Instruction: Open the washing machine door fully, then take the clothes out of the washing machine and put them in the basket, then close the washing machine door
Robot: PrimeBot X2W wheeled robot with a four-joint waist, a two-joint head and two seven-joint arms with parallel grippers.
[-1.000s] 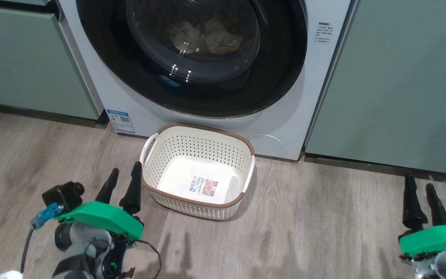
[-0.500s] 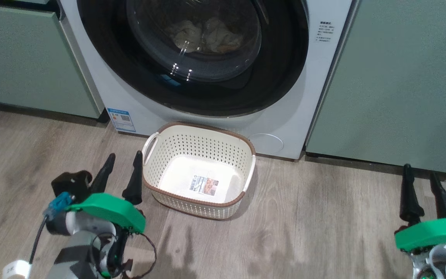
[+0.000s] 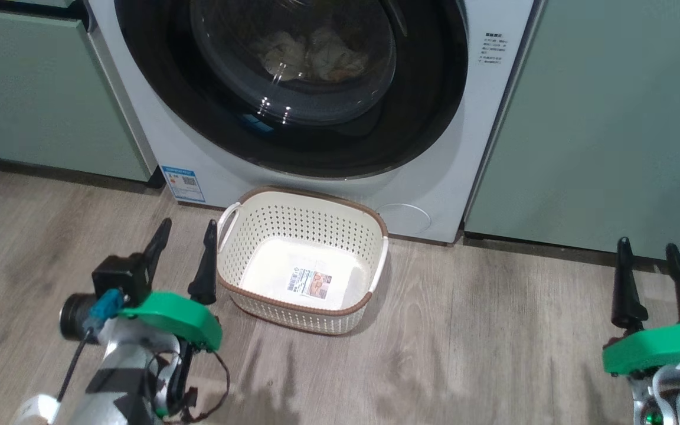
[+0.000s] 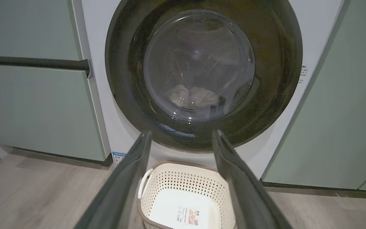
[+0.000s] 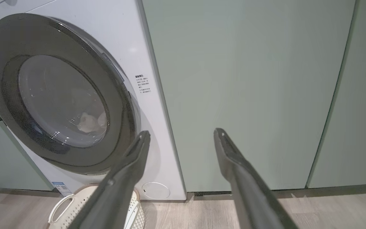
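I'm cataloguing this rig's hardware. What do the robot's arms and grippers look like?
The left gripper has two long, tapering dark fingers on a bright green plastic housing. Beside it sit a black camera block, a blue connector and thin black cables looping along the pale grey forearm, banded with black tape. The right gripper matches: dark fingers, green housing, pale wrist.

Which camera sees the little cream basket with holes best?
The head view: the cream perforated plastic basket with a brown rim shows whole, both white handles and inside sticker included. The left wrist view cuts off the basket's near end at the bottom edge. The right wrist view catches one corner with a handle.
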